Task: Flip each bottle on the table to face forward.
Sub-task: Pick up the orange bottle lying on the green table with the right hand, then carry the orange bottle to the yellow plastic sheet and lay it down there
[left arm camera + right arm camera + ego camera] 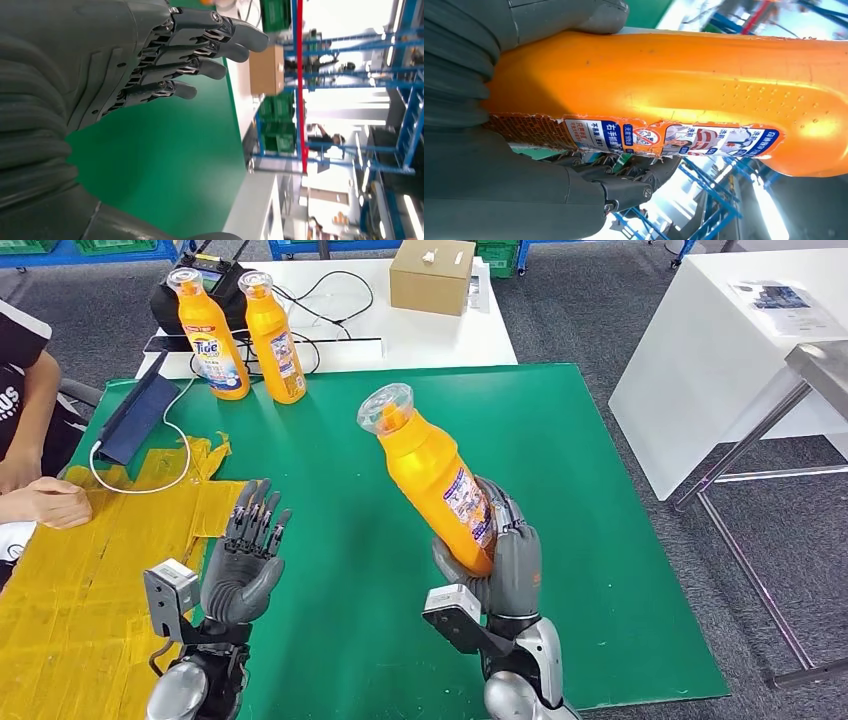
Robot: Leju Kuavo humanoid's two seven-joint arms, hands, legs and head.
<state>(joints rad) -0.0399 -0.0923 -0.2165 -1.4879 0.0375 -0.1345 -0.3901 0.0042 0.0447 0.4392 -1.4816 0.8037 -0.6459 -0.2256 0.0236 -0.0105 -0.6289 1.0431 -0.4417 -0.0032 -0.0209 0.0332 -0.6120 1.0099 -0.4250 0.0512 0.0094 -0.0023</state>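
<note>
Detergent bottle (432, 472), its base hidden, is tilting in the gripping right hand (503, 558); left hand (245, 558) is hovering open-fingered, holding nothing.

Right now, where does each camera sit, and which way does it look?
Head view: high on the body, looking forward and down at the green mat; both arms show, the left hand open, the right hand holding an orange bottle.
Left wrist view: behind the left hand, looking across the mat toward a cardboard box.
Right wrist view: behind the right hand, close on the bottle.
Shared: the head and left wrist views both show the box.
</note>
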